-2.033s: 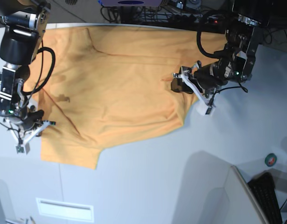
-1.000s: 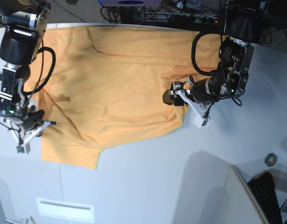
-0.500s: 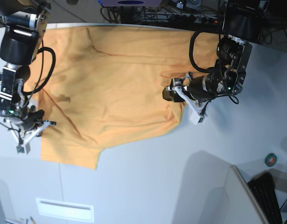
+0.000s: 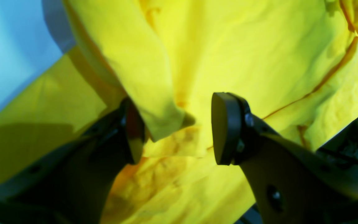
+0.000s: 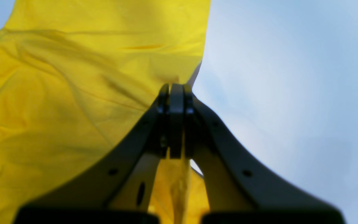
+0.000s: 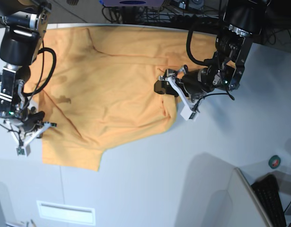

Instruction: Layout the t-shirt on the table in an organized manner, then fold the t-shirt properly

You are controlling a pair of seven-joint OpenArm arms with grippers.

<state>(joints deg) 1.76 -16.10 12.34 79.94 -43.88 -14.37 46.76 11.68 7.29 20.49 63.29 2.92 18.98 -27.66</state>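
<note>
The t-shirt (image 6: 107, 90) lies spread on the bench (image 6: 192, 170), long axis running left to right in the base view. The left gripper (image 6: 176, 94) has dragged the right hem leftward since a second ago, its fingers (image 4: 225, 127) apart around a raised fold. The right gripper (image 5: 174, 121) stays clamped shut on the shirt's left edge.

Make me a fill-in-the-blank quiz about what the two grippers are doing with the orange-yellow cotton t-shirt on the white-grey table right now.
1. The right gripper is ____ on the edge of the orange-yellow cotton t-shirt.
2. A fold of cloth lies between the fingers of the ____ gripper.
3. In the base view, the t-shirt lies on the white-grey ____.
4. Beside the right gripper, the tabletop is ____ by cloth.

Missing words: shut; left; table; uncovered
</note>
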